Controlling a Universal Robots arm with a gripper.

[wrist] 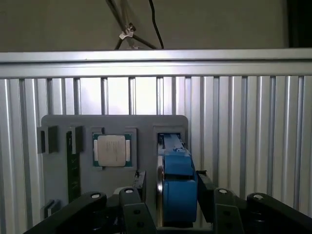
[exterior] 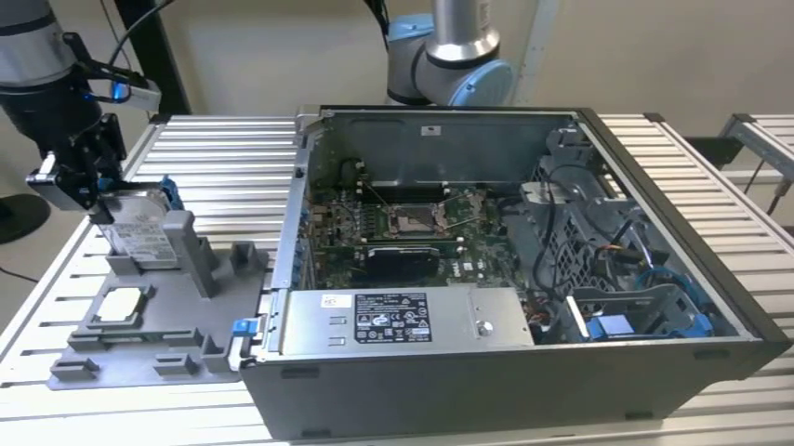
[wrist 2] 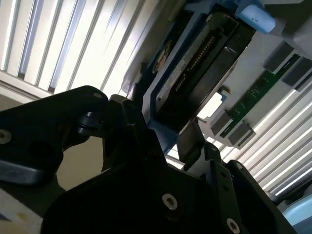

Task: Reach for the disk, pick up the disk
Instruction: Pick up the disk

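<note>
Here we see a ribbed silver aluminium table carrying an open black desktop computer case and, toward the exterior view's left, a flat grey plastic fixture tray. Upright on edge in a slot of that tray stands the disk, a silver-grey metal hard drive with a white label and bright blue carrier rails. We find the black gripper poised over its top edge, fingers apart on either side rather than clamped, and a small square silver chip lying flat in a nearby recess.
</note>
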